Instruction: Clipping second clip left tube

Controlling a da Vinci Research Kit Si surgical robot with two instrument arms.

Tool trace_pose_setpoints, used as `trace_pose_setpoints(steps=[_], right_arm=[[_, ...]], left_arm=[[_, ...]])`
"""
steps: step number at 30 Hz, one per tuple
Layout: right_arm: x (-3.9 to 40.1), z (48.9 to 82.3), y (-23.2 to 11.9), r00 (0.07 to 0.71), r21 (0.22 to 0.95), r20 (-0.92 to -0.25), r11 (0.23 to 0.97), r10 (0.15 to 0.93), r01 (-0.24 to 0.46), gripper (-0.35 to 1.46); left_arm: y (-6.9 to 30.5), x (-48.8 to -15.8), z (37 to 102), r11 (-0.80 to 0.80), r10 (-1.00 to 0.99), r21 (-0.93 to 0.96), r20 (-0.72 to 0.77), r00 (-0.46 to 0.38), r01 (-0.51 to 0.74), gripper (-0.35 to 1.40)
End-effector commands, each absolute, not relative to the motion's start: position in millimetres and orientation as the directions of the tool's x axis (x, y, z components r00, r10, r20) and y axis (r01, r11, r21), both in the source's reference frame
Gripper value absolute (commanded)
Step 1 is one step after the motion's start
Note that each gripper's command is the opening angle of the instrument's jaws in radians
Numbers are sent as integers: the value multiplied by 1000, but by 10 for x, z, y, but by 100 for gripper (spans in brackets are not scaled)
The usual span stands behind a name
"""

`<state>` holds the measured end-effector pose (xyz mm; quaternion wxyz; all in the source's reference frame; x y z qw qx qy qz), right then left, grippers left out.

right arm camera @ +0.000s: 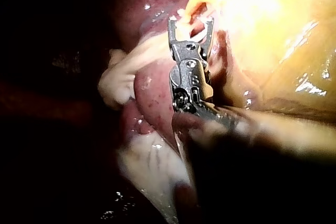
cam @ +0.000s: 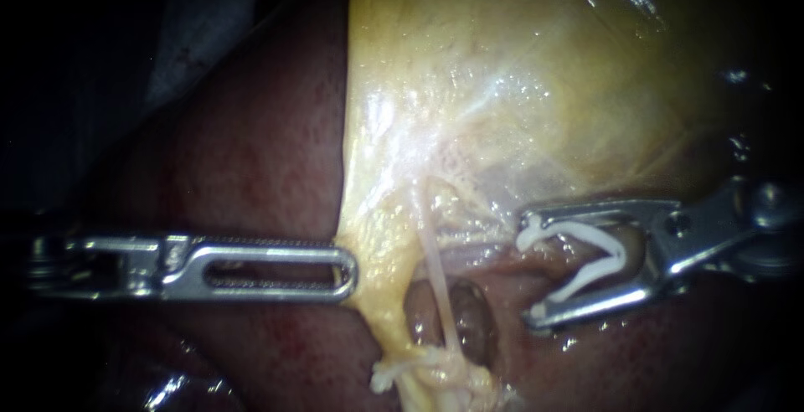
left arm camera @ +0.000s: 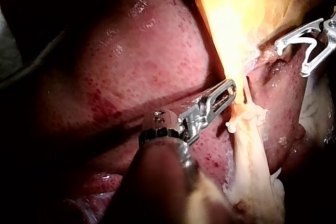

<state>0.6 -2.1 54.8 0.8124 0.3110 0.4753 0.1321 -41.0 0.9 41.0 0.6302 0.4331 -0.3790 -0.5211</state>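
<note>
Between the two instruments, in the endoscope view, a thin, pale, string-like tube (cam: 437, 270) runs down from the glistening yellow gallbladder (cam: 502, 60) to a knot of tissue. A small white seated clip (cam: 389, 374) already lies across that lower end. I take this strand for the task's left tube, though the view does not make that certain. My left instrument (cam: 343, 271), a silver shaft ending in long slotted jaws, has them pressed together on the gallbladder's free edge and holds it out over the dark red, mottled liver (cam: 260, 152). My right instrument (cam: 533, 278) stands with its jaws wide, cradling an open, white, V-shaped loaded clip (cam: 586, 278) whose two limbs rest against them. The mouth of the loaded clip faces the tube but is apart from it, and nothing lies between the limbs yet. To do this step well, I judge that the left instrument's pull should be steady, so the tube stands taut and clear of the pink folds beside it. The right instrument should go forward until the tube sits deep in the crook of the loaded clip, square across it, with both limb ends showing beyond the far side. The site should be above the seated clip, with bare tube left between the two. Only the tube belongs in the bite, so any fold or membrane caught with it calls for backing off first. The strand looks slight, and a sideways drag could tear it.
</note>
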Motion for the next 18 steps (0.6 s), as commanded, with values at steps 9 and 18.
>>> trace_pose_setpoints(steps=[9,18], right_arm=[[37,575,-48,521,654,-676,750,521,100,58],[56,601,-70,533,679,-660,725,530,118,57]], left_arm=[[9,-410,410,81,-985,941,26,169,329,-1],[10,-410,410,81,-985,941,26,169,329,-1]])
